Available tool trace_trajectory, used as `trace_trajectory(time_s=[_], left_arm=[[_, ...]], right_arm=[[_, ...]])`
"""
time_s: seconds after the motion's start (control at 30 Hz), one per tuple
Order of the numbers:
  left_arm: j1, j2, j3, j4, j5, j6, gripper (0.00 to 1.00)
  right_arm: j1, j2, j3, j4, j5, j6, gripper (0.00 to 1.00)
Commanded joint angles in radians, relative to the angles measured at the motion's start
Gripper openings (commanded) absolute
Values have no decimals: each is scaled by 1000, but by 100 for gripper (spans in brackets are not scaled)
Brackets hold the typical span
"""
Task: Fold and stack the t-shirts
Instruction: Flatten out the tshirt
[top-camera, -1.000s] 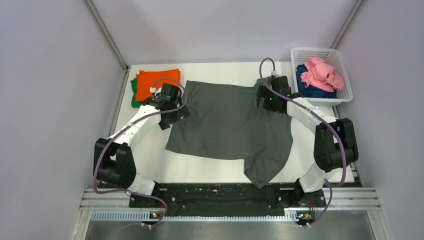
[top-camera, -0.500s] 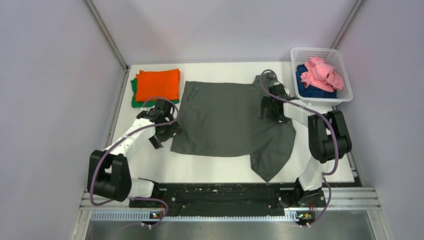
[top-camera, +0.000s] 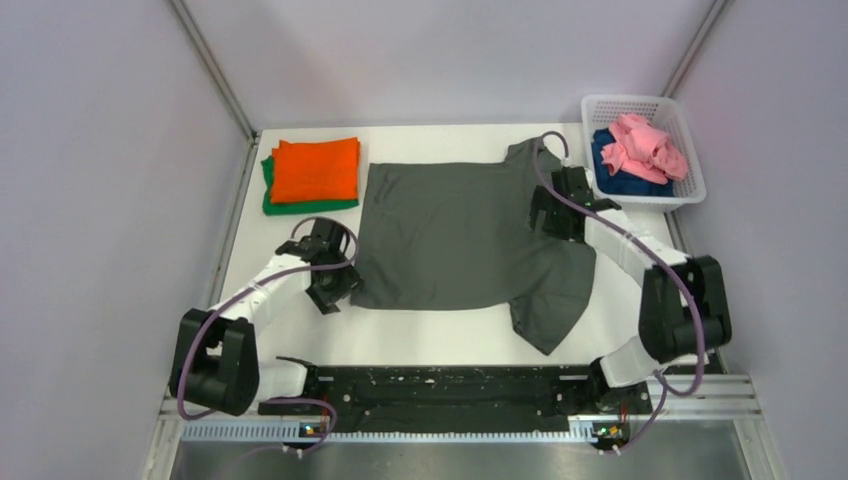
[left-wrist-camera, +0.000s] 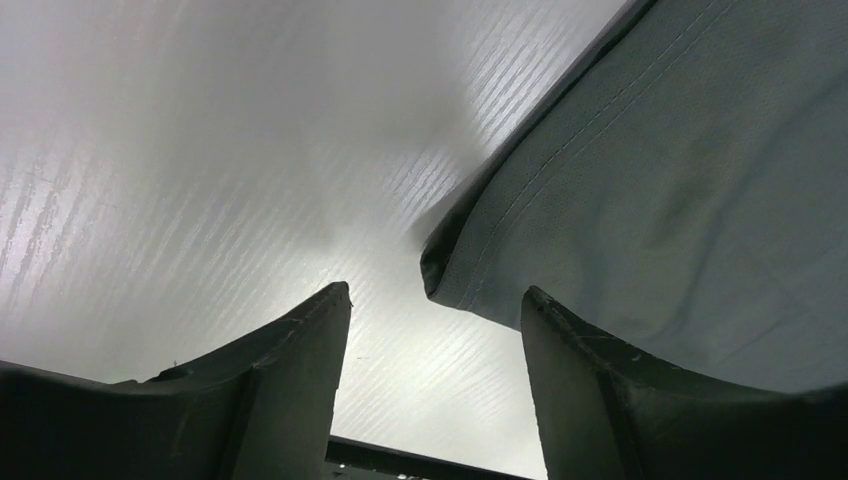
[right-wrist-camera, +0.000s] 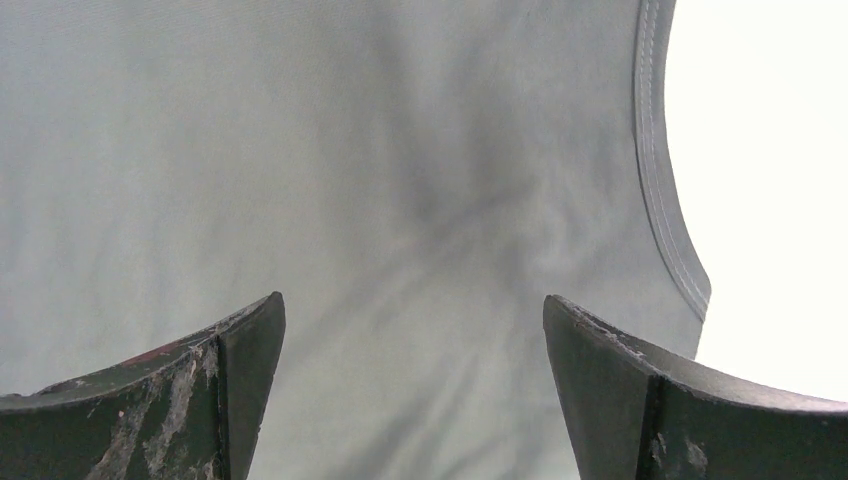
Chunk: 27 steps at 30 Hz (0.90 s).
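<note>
The dark grey t-shirt lies spread flat on the white table, one sleeve trailing toward the front right. My left gripper is open and empty at the shirt's front left corner; the left wrist view shows the hemmed corner just ahead of the jaws. My right gripper is open over the shirt's right side near the collar; the right wrist view shows grey cloth under the jaws. The folded orange shirt lies on the green shirt at the back left. Pink and dark blue shirts sit bunched in the basket.
The white mesh basket stands at the back right corner. Purple walls and metal frame posts enclose the table. The black arm mounting rail runs along the front edge.
Both grippers have let go of the shirt, which now lies flatter and squarer. The left gripper moved toward the front along the shirt's left edge; the right gripper shifted slightly right.
</note>
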<state>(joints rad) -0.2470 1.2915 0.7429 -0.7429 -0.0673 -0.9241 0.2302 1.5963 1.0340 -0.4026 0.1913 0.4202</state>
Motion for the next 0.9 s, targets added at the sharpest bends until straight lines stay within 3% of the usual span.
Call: trace_trajectory(time_s=[0.0,0.1,0.4,0.47,0.57,0.7,0.87], left_arm=[[-14,-2,-29,49,-39,-20,62],[-15,20,-50,75,-50,-59,52],[-61,98,-88,147,-42,-101,45],[-65,135,-75,154,-34,-104,34],[-76,164,-62,159,-19,-124,2],[-86,153,-56,127,-18,-143,0],[-85,99,-46,41,-60,-153,0]], right_arm=[[42,-191,-83,-77,14,13,99],[52,-266,-129,-129,9,14,99],[51,-438,-182,-282,18,-18,99],[53,-472,-190,-327,-1,-13,98],[85,-527,-205,-399,-40,20,96],[209,-572,-225,-534,-93,138,89],[454,-560,-321,-605,-134,296,79]])
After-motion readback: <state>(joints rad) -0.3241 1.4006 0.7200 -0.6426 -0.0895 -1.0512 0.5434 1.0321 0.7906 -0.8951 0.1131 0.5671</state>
